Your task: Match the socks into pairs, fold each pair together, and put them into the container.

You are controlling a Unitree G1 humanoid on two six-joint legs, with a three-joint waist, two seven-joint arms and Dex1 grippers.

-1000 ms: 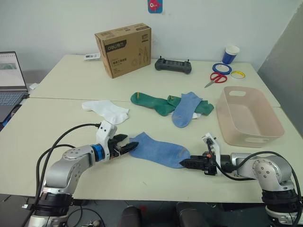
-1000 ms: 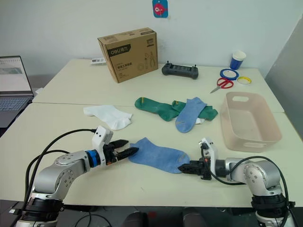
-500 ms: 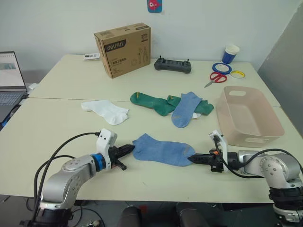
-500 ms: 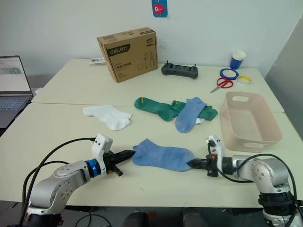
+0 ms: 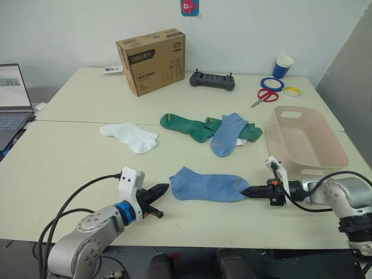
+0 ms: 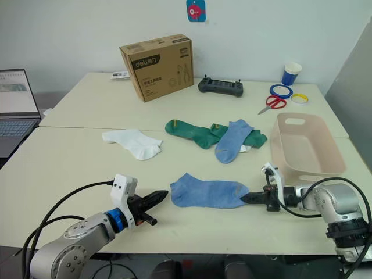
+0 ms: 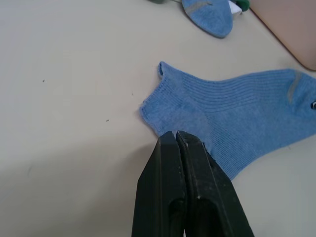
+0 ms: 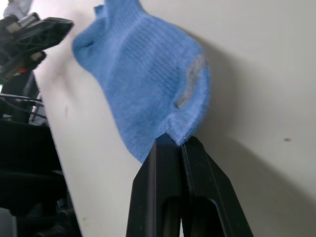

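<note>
**q:** two tables pushed together, what's cluttering them?

**a:** far end has a brown cardboard box (image 5: 152,60), a black handheld controller (image 5: 213,80), red-handled scissors (image 5: 264,96), a blue paper cup (image 5: 283,66) and a couple of tape rolls (image 5: 272,83). open laptop (image 5: 13,96) off at the robot's left edge. none of it sits between the arms and the socks.

**q:** and the socks?

**a:** one light blue ankle sock (image 5: 210,186) lies flat on the near table between the two arms, ribbed knit, grey mark at the toe. further back a white sock (image 5: 131,136) sits alone, and two dark green socks (image 5: 189,127) overlap a second light blue sock (image 5: 227,134) with a bit of white peeking out underneath. pale pink plastic tub (image 5: 304,142) is on the robot's right, nothing in it.

**q:** grippers?

**a:** left gripper (image 5: 159,190) is clenched on nothing, tips just beside the cuff end, not clearly touching it. right gripper (image 5: 247,191) has its fingers pressed together pinching the toe edge of that near blue sock.
</note>
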